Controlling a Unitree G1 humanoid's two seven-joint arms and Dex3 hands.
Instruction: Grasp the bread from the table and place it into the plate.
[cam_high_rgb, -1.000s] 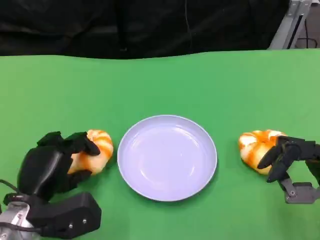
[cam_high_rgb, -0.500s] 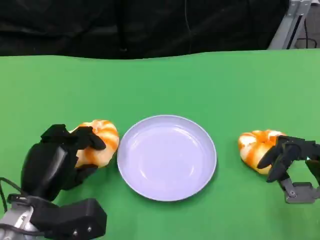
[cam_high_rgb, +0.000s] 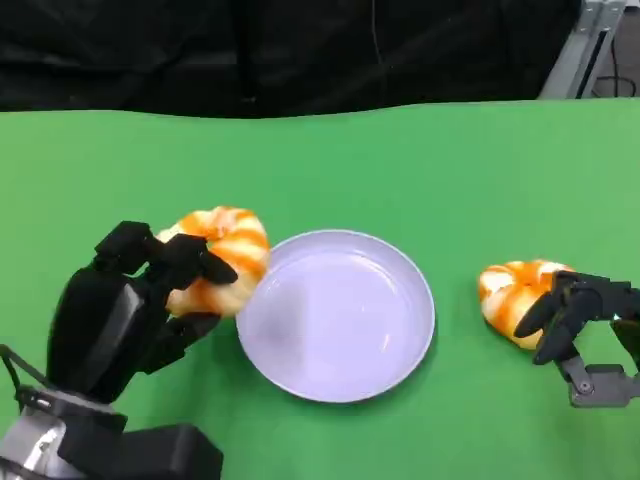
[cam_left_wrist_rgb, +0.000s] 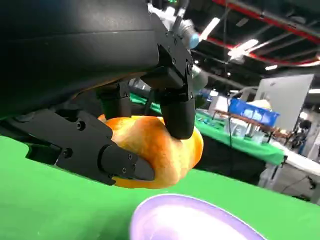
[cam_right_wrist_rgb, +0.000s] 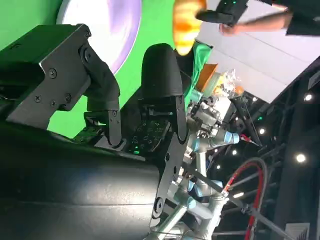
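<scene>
My left hand (cam_high_rgb: 125, 305) grips the bread (cam_high_rgb: 222, 258) off the table (cam_high_rgb: 400, 160), right at the plate (cam_high_rgb: 335, 315) rim, just beyond my fingers. Carry it over the middle, lower, then release — not on the rim. My right hand (cam_high_rgb: 575, 315) hovers, fingers curled, near the other bread (cam_high_rgb: 508, 295).

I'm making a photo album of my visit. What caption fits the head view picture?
Left hand lifts a bread roll toward the plate.

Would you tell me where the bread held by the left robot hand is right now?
In the head view, the bread is gripped by the left robot hand, lifted at the plate's left rim.
</scene>
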